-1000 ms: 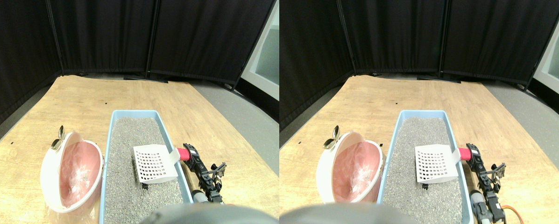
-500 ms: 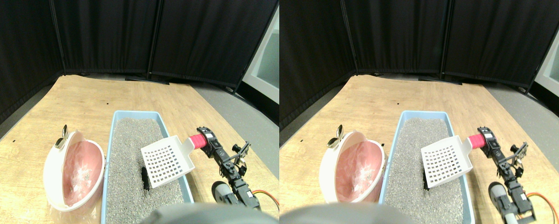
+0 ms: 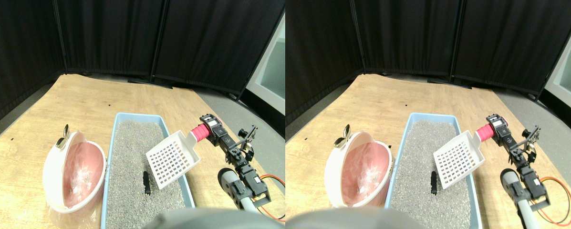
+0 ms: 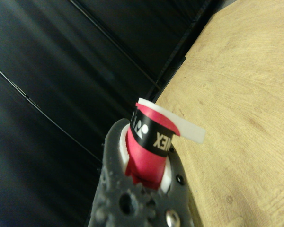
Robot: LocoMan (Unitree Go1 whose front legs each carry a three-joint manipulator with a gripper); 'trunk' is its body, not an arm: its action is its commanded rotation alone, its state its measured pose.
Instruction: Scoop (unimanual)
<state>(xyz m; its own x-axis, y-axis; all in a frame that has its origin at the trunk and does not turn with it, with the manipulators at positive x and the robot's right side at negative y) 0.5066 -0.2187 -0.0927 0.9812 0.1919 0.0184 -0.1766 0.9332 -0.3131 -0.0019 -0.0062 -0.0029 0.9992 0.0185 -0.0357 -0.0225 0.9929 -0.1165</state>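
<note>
One scoop point(image 3: 172, 159), one litter tray point(image 3: 118, 125), one bowl point(image 3: 51, 167) (pink-lined), one dark clump point(image 3: 146, 182).

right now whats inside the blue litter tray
The blue litter tray is filled with grey litter, with one small dark lump lying on it. The white slotted scoop covers part of the litter near the right wall.

A white plastic slotted scoop with a red wrapped handle point(image 3: 173, 159) hangs tilted at centre right of the frame, handle high toward the upper right, blade low and clear of the litter. Below it a long light-blue plastic litter tray point(image 3: 115, 157) filled with grey granules runs up the middle. A small dark lump point(image 3: 146, 182) lies on the granules at lower centre. A white round bin lined with pink plastic point(image 3: 75, 174) sits tipped at lower left, touching the tray.
</note>
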